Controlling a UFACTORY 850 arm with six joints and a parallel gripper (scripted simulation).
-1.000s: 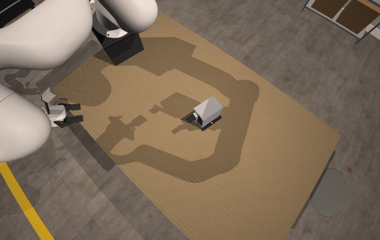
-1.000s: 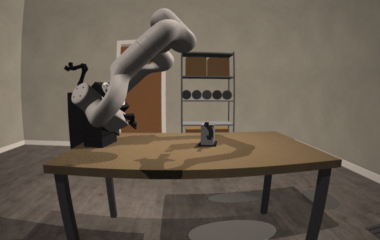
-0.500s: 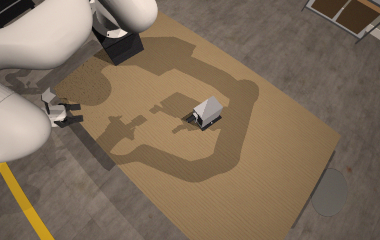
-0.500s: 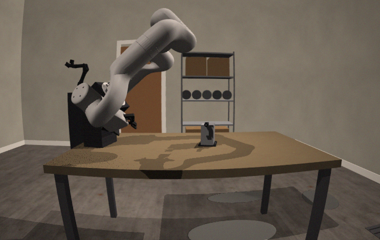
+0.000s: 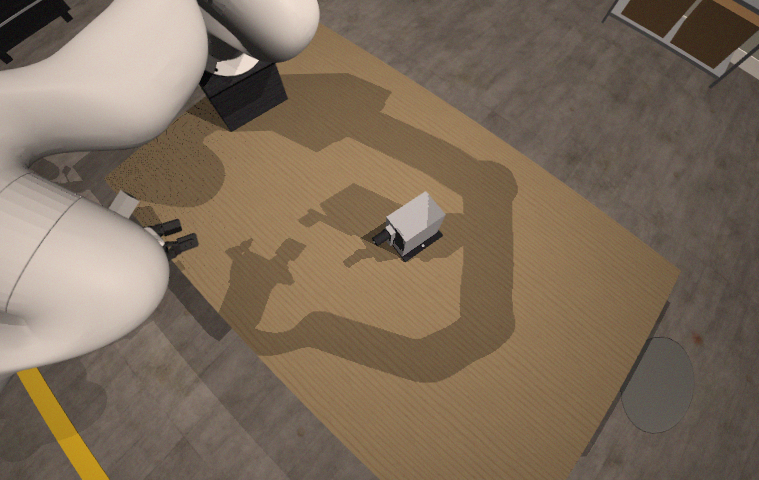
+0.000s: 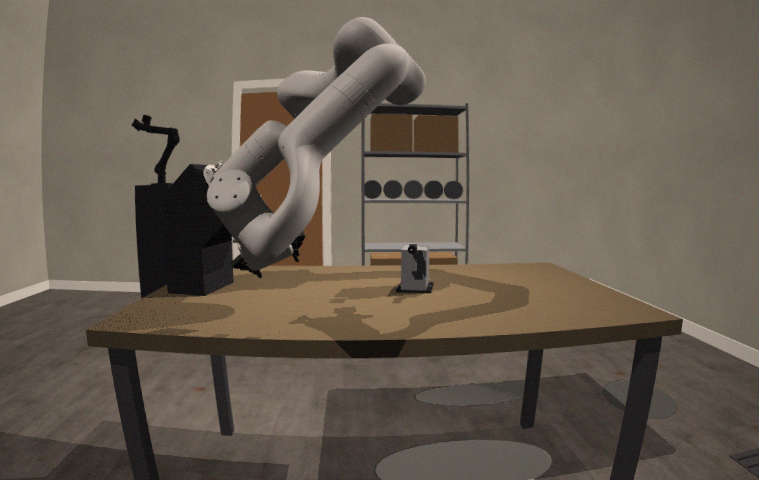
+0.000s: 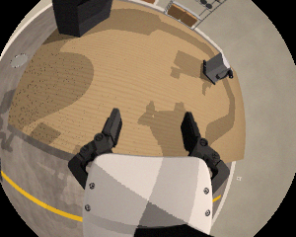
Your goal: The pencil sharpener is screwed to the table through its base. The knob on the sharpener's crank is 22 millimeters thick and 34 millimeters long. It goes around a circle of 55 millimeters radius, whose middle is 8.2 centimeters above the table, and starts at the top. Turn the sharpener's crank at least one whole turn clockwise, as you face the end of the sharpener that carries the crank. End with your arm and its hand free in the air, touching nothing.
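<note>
The pencil sharpener (image 5: 416, 223) (image 6: 415, 272) (image 7: 217, 66) is a small grey box on a black base near the middle of the wooden table (image 5: 371, 386) (image 6: 550, 321) (image 7: 76, 113). Its dark crank knob (image 5: 381, 237) (image 6: 412, 248) stands at the top of its circle, on the end that faces the table's near left edge. My gripper (image 5: 188, 233) (image 7: 152, 118) is open and empty. It hangs over the table's left edge, far from the sharpener, with its fingers pointing roughly toward it.
The arm's black base block (image 5: 246, 95) (image 6: 184, 249) stands at the table's far left corner. A metal shelf (image 6: 414, 178) (image 5: 698, 29) stands behind the table. A yellow floor line (image 5: 62, 428) runs below the left edge.
</note>
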